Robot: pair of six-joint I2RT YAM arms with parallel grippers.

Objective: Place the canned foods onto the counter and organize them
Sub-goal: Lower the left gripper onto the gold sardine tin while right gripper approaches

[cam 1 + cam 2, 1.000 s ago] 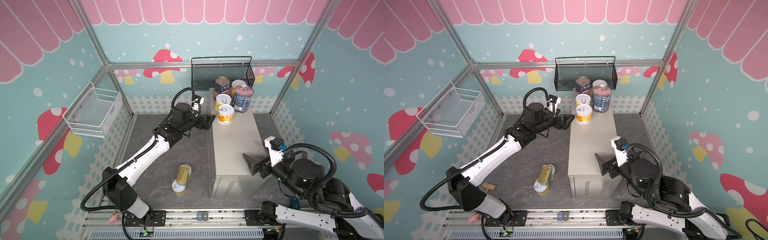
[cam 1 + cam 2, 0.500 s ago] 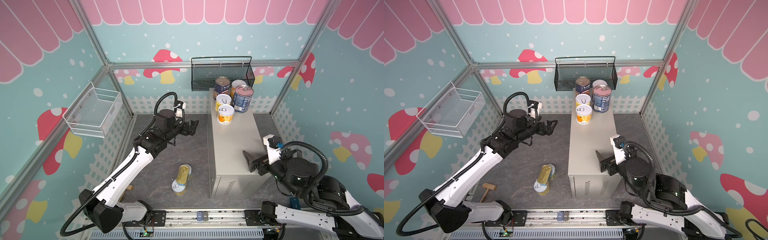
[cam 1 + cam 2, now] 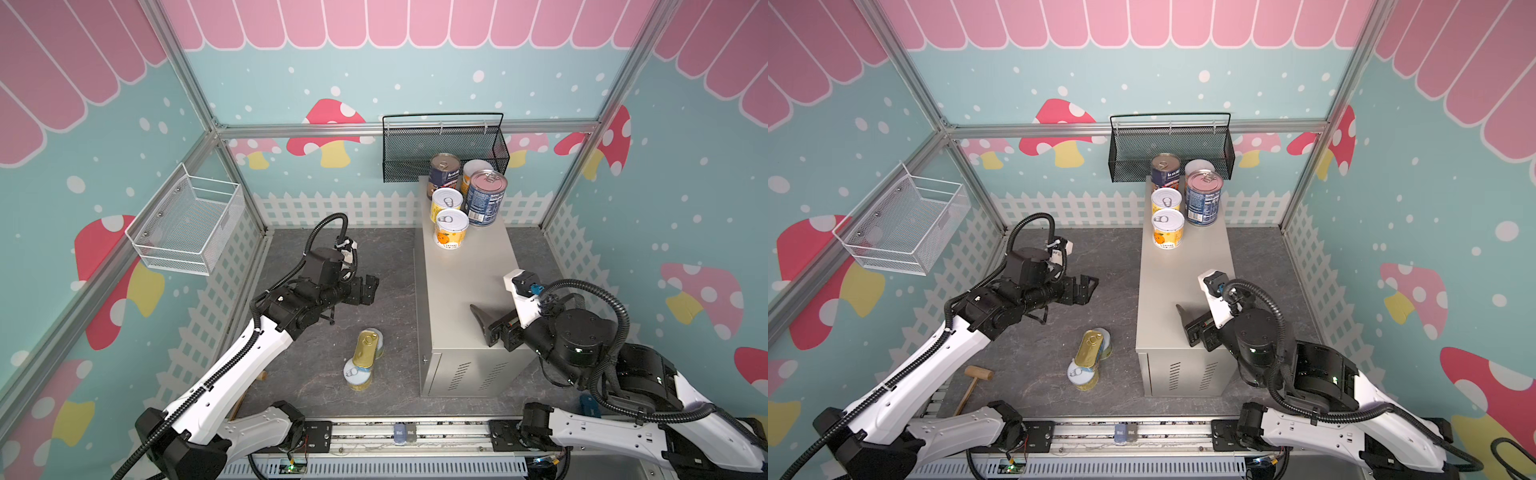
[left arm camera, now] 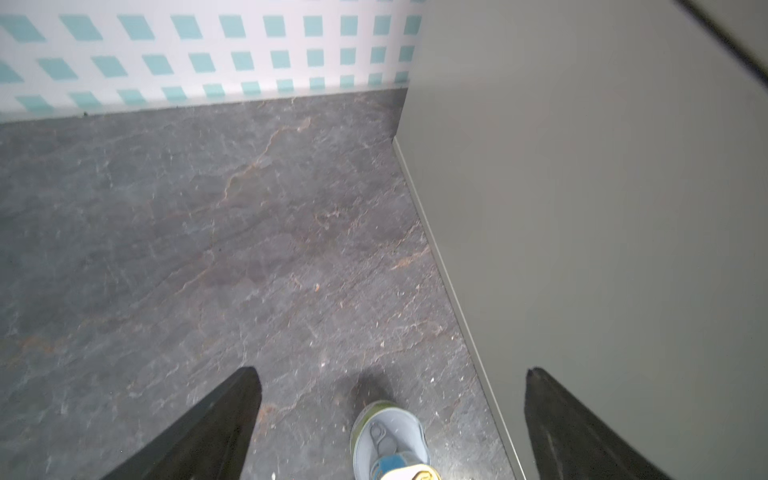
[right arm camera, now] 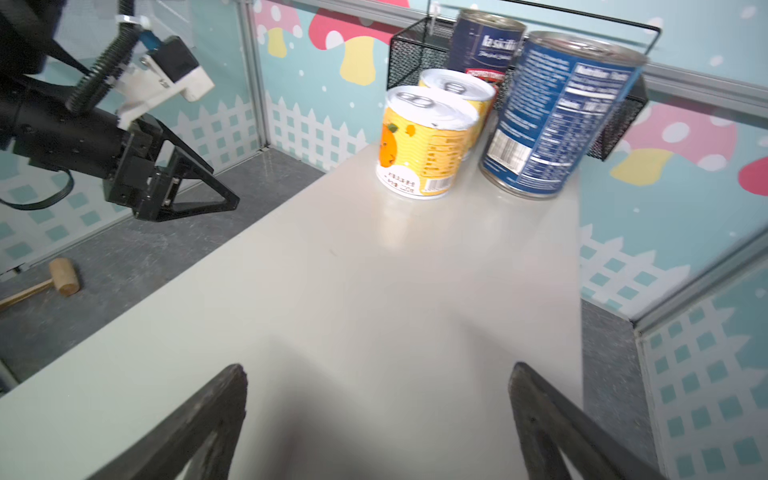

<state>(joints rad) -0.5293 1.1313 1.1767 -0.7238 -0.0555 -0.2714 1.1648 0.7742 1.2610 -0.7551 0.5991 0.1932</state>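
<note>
Both my grippers are released and empty. The left gripper (image 3: 369, 289) hangs over the dark slate floor (image 3: 332, 249) beside the tall beige-grey metal counter (image 3: 465, 282), and the right gripper (image 5: 376, 370) is over its near end. Two tall dark-blue cans (image 3: 484, 199) and three yellow-labelled cans (image 3: 451, 228) stand at its far end. A flat gold tin (image 3: 366, 348) lies across two more yellow cans (image 3: 357, 374) on the floor.

Rear white-lidded can (image 3: 478, 166) largely masked by the tall blue can (image 3: 484, 203), far floor can (image 3: 380, 343) mostly beneath the gold tin (image 3: 366, 348), pull-tab can (image 4: 388, 440) cropped at the left wrist view's edge, mallet (image 3: 262, 376) nearly hidden behind the left arm (image 3: 232, 370) in a top view.
</note>
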